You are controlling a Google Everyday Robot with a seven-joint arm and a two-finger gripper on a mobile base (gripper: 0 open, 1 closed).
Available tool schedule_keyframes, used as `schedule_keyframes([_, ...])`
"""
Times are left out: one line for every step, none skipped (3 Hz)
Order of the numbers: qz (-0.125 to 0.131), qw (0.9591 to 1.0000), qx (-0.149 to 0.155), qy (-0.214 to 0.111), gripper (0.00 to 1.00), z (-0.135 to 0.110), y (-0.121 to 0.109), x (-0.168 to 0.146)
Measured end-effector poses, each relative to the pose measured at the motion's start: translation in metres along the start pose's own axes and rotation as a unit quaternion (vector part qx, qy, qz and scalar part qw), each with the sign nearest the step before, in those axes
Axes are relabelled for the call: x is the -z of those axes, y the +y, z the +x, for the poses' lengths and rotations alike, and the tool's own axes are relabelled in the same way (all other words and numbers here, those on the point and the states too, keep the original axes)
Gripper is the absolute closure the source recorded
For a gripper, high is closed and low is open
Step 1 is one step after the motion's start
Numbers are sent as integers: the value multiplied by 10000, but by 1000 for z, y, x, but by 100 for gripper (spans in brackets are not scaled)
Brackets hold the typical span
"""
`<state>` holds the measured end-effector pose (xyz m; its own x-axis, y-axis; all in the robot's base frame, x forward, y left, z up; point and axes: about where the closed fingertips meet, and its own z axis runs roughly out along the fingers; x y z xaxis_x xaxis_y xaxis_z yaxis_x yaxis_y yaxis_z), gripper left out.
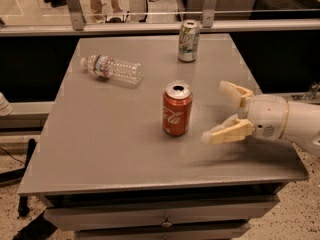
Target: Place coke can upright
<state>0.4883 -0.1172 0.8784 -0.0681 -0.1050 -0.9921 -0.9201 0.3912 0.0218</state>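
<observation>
The coke can [177,109] stands upright near the middle of the grey table [100,149], red with white script and a silver top. My gripper [216,112] is to the right of the can, a short gap away from it, with its two cream fingers [225,132] spread open and empty. The white arm reaches in from the right edge of the view.
A green-and-silver can [188,40] stands upright at the far side of the table. A clear plastic water bottle [112,69] lies on its side at the far left. A glass railing runs behind the table; drawers are below its front edge.
</observation>
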Motion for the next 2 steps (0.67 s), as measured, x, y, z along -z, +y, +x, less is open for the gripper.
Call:
schedule_keyframes([287, 9994, 111, 149, 0, -7, -21, 32])
schedule_keyframes([315, 9993, 125, 146, 0, -9, -23, 34])
